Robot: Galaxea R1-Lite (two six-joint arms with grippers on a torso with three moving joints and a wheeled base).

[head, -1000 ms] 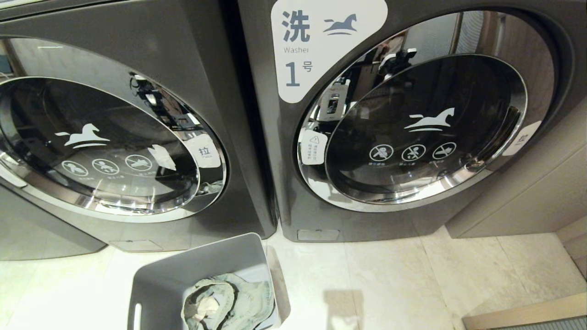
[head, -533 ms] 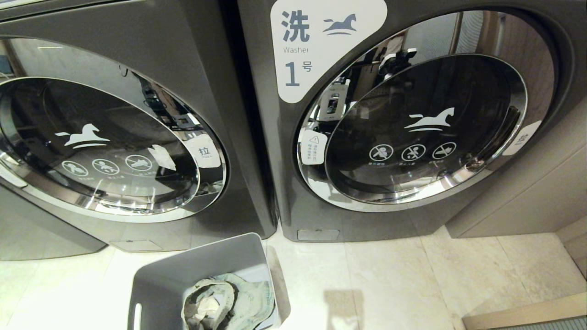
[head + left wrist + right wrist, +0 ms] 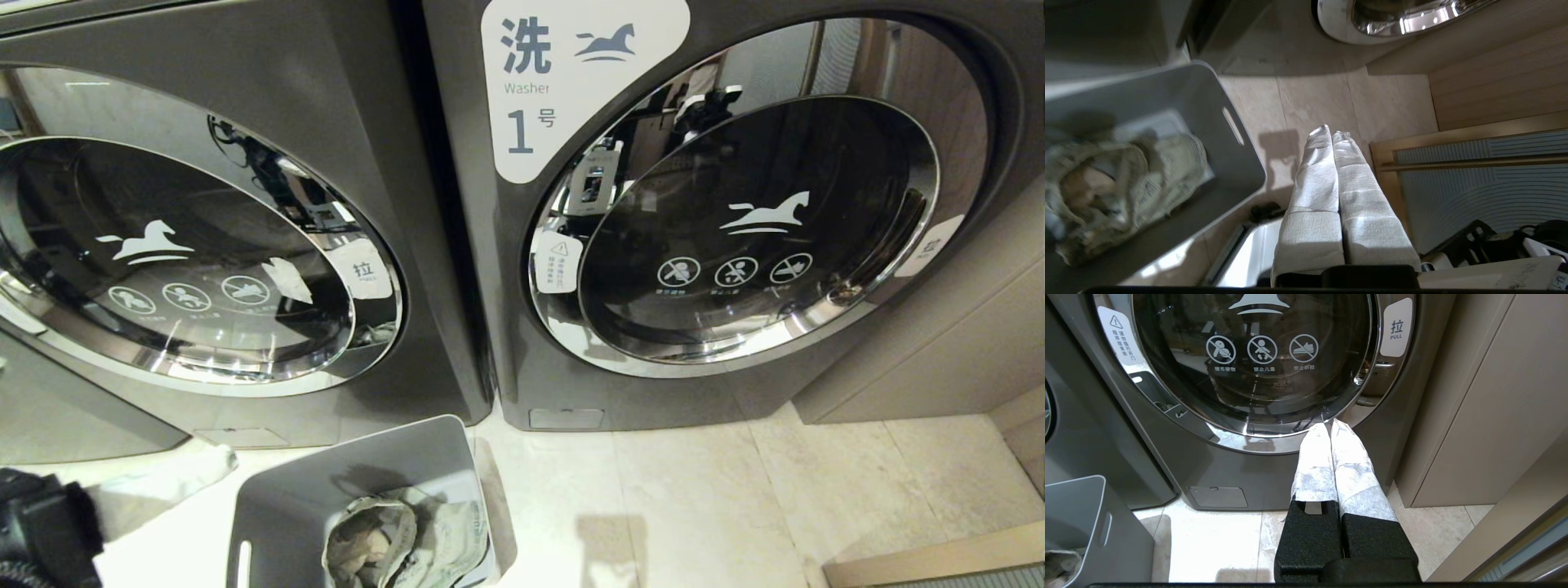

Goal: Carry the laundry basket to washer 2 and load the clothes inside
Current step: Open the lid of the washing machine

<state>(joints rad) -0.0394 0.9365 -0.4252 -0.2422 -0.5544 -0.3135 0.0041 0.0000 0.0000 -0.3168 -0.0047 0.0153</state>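
My left gripper sat low with its wrapped fingers pressed together and empty, just to the left of the basket. Above and ahead of it stood the left washer, its number out of view; I took it for washer 2, since its neighbour read 1. Its door was shut, so I judged I should part the fingers, hook the pull tab and swing the door wide before touching any laundry. The grey tub stood on the floor below that door. The clothes lay inside it as a crumpled, faded grey-green bundle with a thick seam. My right gripper, also closed and empty, pointed at the other washer.
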